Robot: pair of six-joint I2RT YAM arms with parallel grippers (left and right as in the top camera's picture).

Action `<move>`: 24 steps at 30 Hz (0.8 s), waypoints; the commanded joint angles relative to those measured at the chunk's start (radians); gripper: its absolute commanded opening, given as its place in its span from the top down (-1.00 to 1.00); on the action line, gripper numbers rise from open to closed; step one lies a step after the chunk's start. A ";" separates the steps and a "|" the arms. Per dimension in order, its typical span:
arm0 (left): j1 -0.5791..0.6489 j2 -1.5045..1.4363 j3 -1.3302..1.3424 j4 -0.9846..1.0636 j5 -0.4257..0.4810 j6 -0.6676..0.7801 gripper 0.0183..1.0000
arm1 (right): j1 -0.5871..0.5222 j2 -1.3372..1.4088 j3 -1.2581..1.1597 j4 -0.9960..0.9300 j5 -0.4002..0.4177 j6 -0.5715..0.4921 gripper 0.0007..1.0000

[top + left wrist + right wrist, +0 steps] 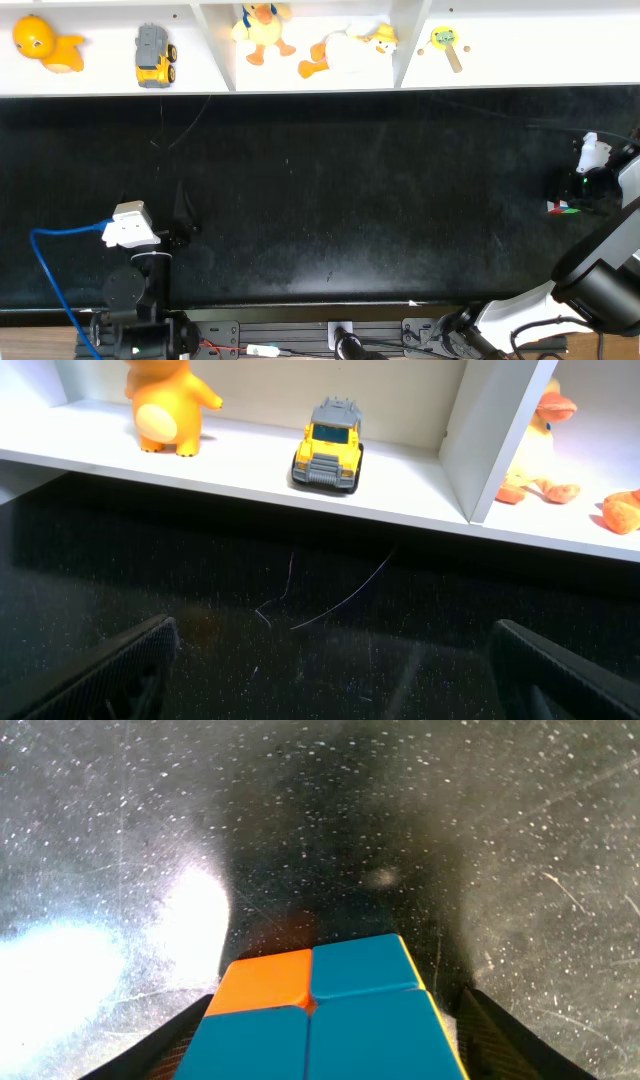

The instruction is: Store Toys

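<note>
Top view: the black table (350,200) spans the middle, with a white shelf (320,90) along its 12 o'clock edge. The right gripper (578,190) sits at the 3 o'clock side of the table, and a multicoloured puzzle cube (320,1015) is pinched between its two fingers. In the right wrist view the cube shows blue and orange squares, with a dark finger (495,1040) against each flank and the scuffed tabletop below. Whether the cube touches the table I cannot tell.

The left gripper (184,215) is near 8 o'clock, well above bare table, its fingers spread wide and holding nothing. It faces 12 o'clock, toward the shelf.

On the shelf, the 10 o'clock compartment holds an orange duck (45,45) and a yellow toy truck (155,55), standing apart. The 12 o'clock compartment holds a yellow plush duck (262,30) and, just beside it, a white plush duck (345,50) lying down. The 1 o'clock compartment holds a small yellow toy on a stick (445,45).
</note>
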 commanded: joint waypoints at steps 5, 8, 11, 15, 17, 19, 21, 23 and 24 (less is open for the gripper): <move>-0.002 -0.010 -0.008 0.005 -0.001 -0.004 -1.00 | 0.004 0.026 -0.011 0.002 -0.008 0.011 -0.11; -0.002 -0.010 -0.008 0.005 -0.001 -0.004 -1.00 | 0.004 0.026 -0.011 0.002 -0.009 0.011 -0.10; -0.002 -0.010 -0.008 0.005 -0.001 -0.004 -1.00 | 0.004 0.026 -0.011 0.005 -0.009 0.011 -0.07; -0.002 -0.010 -0.008 0.005 -0.001 -0.004 -1.00 | 0.004 0.026 -0.011 0.006 -0.009 0.011 0.11; -0.002 -0.010 -0.008 0.005 -0.001 -0.004 -1.00 | 0.004 0.026 -0.011 0.006 -0.009 0.011 0.18; -0.002 -0.010 -0.008 0.005 -0.001 -0.004 -1.00 | 0.004 0.026 -0.011 0.009 -0.008 0.022 0.22; -0.002 -0.010 -0.008 0.005 -0.001 -0.004 -1.00 | 0.004 0.026 -0.011 0.013 -0.008 0.033 0.24; -0.002 -0.010 -0.008 0.005 -0.001 -0.004 -1.00 | 0.004 0.026 -0.011 0.013 -0.008 0.033 0.25; -0.002 -0.010 -0.008 0.005 -0.001 -0.004 -1.00 | 0.004 0.026 -0.011 0.013 -0.008 0.033 0.26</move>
